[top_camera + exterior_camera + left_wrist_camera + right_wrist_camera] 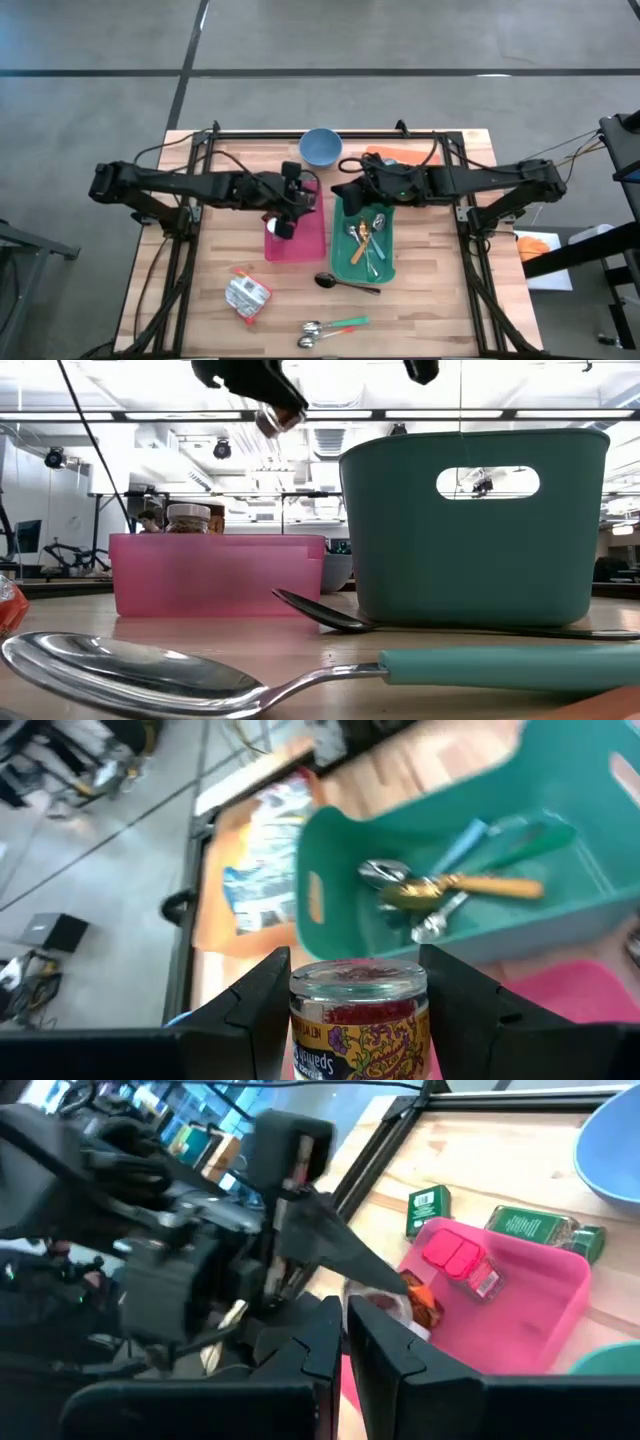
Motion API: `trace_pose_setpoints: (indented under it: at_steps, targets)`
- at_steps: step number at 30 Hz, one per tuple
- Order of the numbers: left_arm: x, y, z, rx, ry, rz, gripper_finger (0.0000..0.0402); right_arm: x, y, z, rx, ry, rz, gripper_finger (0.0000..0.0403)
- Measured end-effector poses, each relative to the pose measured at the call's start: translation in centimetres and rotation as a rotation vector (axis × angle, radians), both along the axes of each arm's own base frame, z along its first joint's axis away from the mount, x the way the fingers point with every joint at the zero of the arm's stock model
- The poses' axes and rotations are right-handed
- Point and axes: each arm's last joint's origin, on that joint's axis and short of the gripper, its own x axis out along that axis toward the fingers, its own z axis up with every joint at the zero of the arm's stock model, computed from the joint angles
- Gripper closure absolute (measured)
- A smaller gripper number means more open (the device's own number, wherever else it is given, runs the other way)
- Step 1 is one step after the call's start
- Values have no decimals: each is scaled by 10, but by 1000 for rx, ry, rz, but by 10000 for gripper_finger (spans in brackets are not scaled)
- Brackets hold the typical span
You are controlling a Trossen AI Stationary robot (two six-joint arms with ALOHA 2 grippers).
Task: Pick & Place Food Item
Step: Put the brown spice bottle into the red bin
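A small glass spice jar with a patterned label sits between the fingers of my left gripper, high above the pink bin. The low view shows the jar up near the top, tilted. Another jar stands inside the pink bin. My right gripper is shut and empty, hovering over the far end of the teal bin, close beside the left gripper. My left gripper pinches the spice jar's glass sides between its two fingers, one on each side. The fingers slant down from the table's left. The jar is lifted clear of the pink bin and hangs tilted.
The teal bin holds several spoons and utensils. A blue bowl and an orange packet lie at the far edge. Near the front lie a black spoon, a silver pouch and two spoons.
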Motion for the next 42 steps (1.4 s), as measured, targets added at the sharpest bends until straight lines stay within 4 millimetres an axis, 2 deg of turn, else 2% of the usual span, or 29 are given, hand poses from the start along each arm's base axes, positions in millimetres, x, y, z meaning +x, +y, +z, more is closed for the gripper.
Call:
trace_pose_setpoints:
  at_steps: [4,13,28,42]
  targets:
    - [-4,2,7,-16,-35,34,226,5,-5,-3,40,-11,-34,383]
    - [-1,3,16,-21,-134,36,226,5,-6,-3,113,-30,-69,383]
    - [2,3,42,-25,-224,39,226,5,-5,-3,84,-22,-49,383]
    - [3,3,38,-24,-185,37,226,5,-4,-3,64,-9,8,383]
